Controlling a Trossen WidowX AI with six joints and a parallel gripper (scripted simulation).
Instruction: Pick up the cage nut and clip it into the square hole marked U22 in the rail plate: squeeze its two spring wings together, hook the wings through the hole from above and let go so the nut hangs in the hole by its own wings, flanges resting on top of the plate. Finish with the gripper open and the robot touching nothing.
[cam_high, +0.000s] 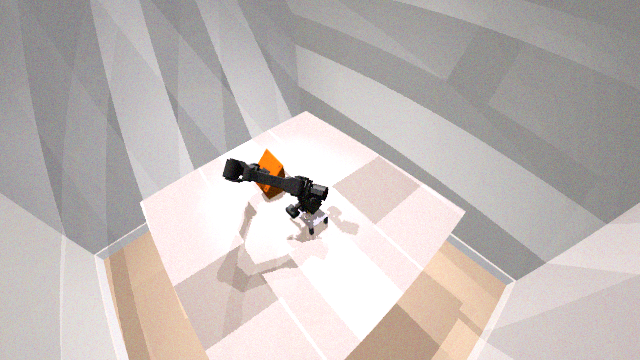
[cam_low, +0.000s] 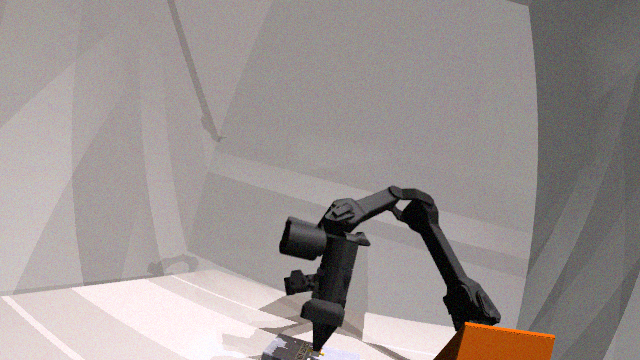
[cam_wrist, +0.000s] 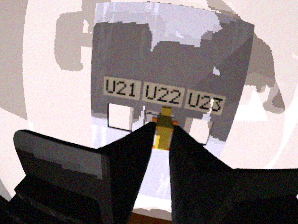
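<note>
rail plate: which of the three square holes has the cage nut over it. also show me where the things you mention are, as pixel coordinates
The U22 hole (cam_wrist: 151, 118), the middle one: the cage nut (cam_wrist: 162, 136) partly covers it, while U21 (cam_wrist: 120, 117) and U23 (cam_wrist: 199, 131) lie either side.

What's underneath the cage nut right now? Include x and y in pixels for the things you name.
Below the cage nut (cam_wrist: 163, 137) (cam_low: 316, 353) is the rail plate (cam_wrist: 120, 60) (cam_low: 280, 347), with part of the U22 hole showing beside it. The nut covers the rest, so whether its wings are in can't be seen.
</note>
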